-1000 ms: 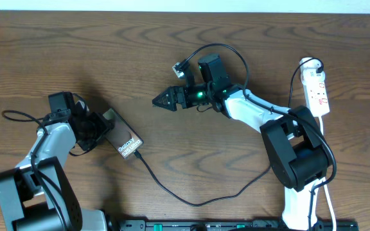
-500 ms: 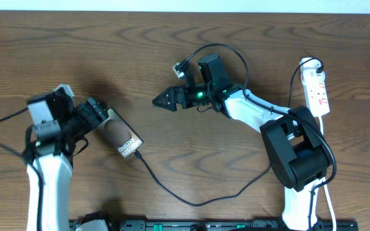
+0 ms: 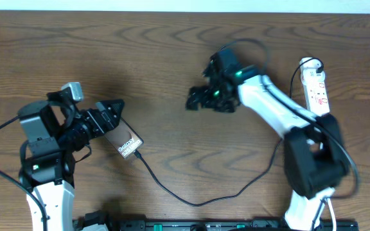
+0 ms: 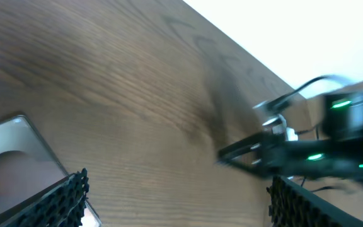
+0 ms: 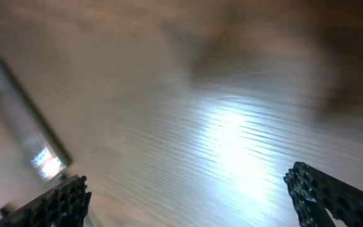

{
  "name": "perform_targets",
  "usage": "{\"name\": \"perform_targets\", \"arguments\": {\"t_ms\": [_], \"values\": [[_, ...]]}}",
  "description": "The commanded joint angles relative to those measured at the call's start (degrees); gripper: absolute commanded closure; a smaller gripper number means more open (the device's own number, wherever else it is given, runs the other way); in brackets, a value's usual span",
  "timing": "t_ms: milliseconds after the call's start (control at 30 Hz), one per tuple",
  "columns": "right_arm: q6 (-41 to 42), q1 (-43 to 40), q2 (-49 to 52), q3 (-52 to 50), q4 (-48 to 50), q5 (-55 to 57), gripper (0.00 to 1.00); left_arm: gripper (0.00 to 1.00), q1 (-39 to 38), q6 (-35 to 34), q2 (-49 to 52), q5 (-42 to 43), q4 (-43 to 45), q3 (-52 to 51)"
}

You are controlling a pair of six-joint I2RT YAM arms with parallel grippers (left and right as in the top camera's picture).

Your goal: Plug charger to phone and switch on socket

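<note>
Bench: dark brown wood-grain bench (image 3: pixel 76 51); bright glare patch in the right wrist view; only the right wrist view is blurred.
Room: white strip (image 3: pixel 172 4) along the bench's far edge; black rail (image 3: pixel 204 225) along the near edge.
Phone place: phone (image 3: pixel 127 141) lies flat on the left half of the bench, its upper-left end under the left end effector, well apart from the socket.
Phone axis: long axis is diagonal, upper left to lower right in the overhead; the lettered end points lower right, toward the near edge.
Phone look: glossy dark slab with a pale rim and white "Galaxy" lettering near the lower-right end; the left wrist view shows a dark round reflection on it.
Charger: thin black charger (image 3: pixel 193 203) cable; plug tip meets the phone's lower-right short edge, cannot tell if fully seated; cable sags toward the near edge, then climbs right behind the right arm (image 3: pixel 275 109).
Socket: white socket (image 3: pixel 318 86) at far right, long axis running far to near, red marks on top; switch position too small to tell.
Left end effector: left end effector (image 3: pixel 112 114) is over the phone's upper-left end, fingers spread wide, holding nothing.
Right end effector: right end effector (image 3: pixel 194 99) is mid-bench and blurred; fingers wide apart in its wrist view, holding nothing; apart from both phone and socket.
</note>
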Motion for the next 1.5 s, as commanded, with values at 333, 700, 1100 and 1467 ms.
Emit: {"name": "perform_targets", "arguments": {"t_ms": [333,700,1100,1467], "values": [[-3.7,-7.6,-27.6,3.7,-8.3,28.8,0.01,0.1,-29.3,1.7,9.0,-37.6,2.0,1.1],[-19.8,-42.9,-25.6,7.0,-13.6,-12.5,0.01,0.1,-41.8,1.6,20.4,-46.3,6.5,7.3],[-34.1,-61.4,-13.1,7.2,-13.9,-26.6,0.01,0.1,-42.1,1.6,20.6,-46.3,9.4,7.6],[-33.9,-61.5,-7.7,6.8,-14.8,-23.5,0.01,0.1,-42.1,1.6,20.6,-46.3,9.3,7.6]]}}
